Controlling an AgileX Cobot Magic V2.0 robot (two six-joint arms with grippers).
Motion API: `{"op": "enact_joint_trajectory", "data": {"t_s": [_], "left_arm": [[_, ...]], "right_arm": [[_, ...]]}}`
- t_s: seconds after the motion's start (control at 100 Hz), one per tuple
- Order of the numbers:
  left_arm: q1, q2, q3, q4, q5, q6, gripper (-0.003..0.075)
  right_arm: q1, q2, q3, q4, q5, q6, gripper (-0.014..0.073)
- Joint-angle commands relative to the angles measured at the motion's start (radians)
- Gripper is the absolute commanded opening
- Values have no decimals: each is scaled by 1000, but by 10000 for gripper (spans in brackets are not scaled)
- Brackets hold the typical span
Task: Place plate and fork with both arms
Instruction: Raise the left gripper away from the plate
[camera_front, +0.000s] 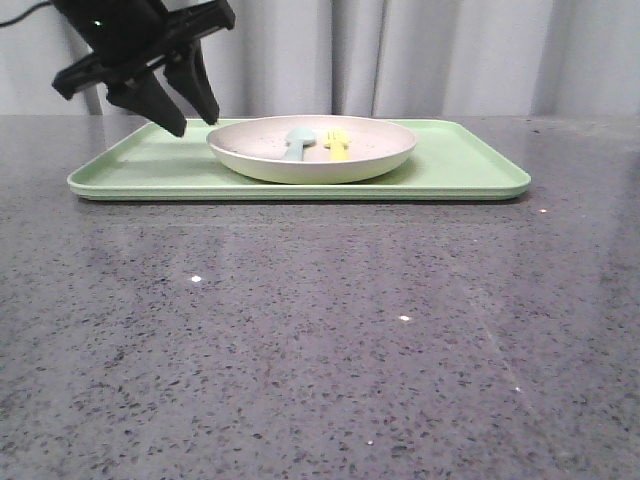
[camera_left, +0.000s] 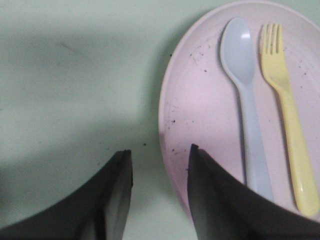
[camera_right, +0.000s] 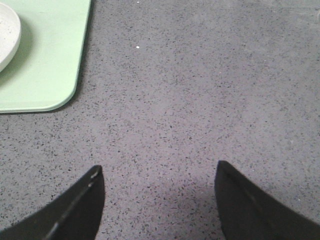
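Note:
The cream plate (camera_front: 312, 158) with a pinkish speckled inside rests on the light-green tray (camera_front: 470, 165). The yellow fork (camera_front: 337, 145) lies in it beside a pale blue-grey spoon (camera_front: 297, 141). My left gripper (camera_front: 195, 124) hangs open just above the plate's left rim. In the left wrist view its tips (camera_left: 160, 152) straddle the plate (camera_left: 200, 110) rim, one finger over the tray (camera_left: 75, 90), the other over the plate beside the spoon (camera_left: 245, 95) and fork (camera_left: 287, 105). My right gripper (camera_right: 157, 172) is open and empty over bare table, out of the front view.
The grey speckled tabletop (camera_front: 320, 340) stretches in front of the tray. In the right wrist view the tray's rounded corner (camera_right: 50, 75) and a bit of the plate (camera_right: 7, 35) lie off to one side. A grey curtain (camera_front: 450, 55) hangs behind the table.

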Motion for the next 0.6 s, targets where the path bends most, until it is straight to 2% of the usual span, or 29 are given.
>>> {"op": "enact_joint_trajectory", "data": {"t_s": [0.0,0.31,0.59], "left_arm": [[-7,-112,-37,46,0,-8,273],[-7,-350,85,199,0,-8,273],[-7,-611,351,252,-72,-8,273]], "right_arm": [[-4,2,-34,10,-68,-10,475],[2,26,-43,15,-61,-10,475],[117,138,-188,15,-13,-14,475]]}}
